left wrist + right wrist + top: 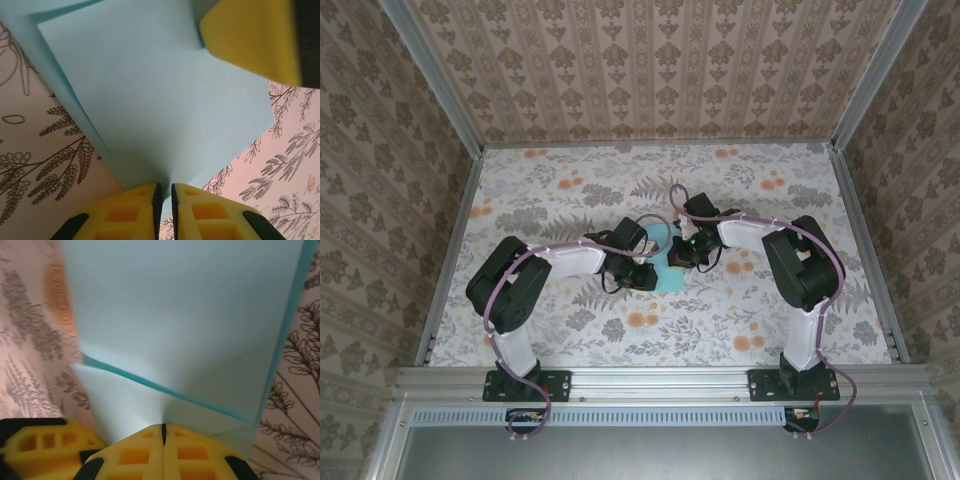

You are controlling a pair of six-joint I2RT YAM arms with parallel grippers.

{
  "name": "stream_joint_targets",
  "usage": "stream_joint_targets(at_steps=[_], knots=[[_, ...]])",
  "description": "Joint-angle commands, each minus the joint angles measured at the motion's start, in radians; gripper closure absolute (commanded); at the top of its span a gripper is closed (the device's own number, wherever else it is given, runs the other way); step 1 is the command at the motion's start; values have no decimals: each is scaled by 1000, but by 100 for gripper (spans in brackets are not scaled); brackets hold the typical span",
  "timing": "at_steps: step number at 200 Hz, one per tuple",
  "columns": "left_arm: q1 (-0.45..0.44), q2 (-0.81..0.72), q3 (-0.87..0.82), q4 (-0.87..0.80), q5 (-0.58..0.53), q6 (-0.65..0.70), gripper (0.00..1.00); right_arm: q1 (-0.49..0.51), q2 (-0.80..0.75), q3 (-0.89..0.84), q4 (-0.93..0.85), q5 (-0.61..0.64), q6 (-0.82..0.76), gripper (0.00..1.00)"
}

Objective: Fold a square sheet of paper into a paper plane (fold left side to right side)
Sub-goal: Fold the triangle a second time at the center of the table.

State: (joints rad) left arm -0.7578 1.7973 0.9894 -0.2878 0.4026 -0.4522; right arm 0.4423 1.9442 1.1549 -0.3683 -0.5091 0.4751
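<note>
no readable text, no labels, no numbers

Left arm (535,268) and right arm (790,255) rise from their bases, elbows bent outward, forearms angled inward, wrists tipped down and nearly meeting. The left gripper (164,195) is slightly open over the paper sheet (150,100). The right gripper (163,432) has its fingers pressed fully together, tips at the sheet.

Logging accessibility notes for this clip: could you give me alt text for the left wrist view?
A folded light-blue sheet of paper lies beneath the slightly parted yellow fingertips of the left gripper. Another yellow finger sits over the paper's top right, and a floral tablecloth shows on either side.
</note>
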Motion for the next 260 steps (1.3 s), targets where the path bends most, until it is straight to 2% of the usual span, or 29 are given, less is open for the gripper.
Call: stream_joint_targets(at_steps=[1, 37, 95, 144, 260], knots=[[-5, -9, 32, -77, -7, 12, 82, -2, 26, 17, -50, 23, 2, 99], [3, 7, 101, -58, 59, 8, 82, -2, 49, 9, -79, 36, -3, 99], [11, 101, 143, -33, 96, 18, 83, -2, 54, 12, -87, 38, -7, 99], [17, 131, 142, -52, 68, 23, 83, -2, 52, 12, -97, 44, -10, 99], [39, -36, -66, -52, 60, -8, 83, -5, 61, 26, -116, 52, -19, 99]])
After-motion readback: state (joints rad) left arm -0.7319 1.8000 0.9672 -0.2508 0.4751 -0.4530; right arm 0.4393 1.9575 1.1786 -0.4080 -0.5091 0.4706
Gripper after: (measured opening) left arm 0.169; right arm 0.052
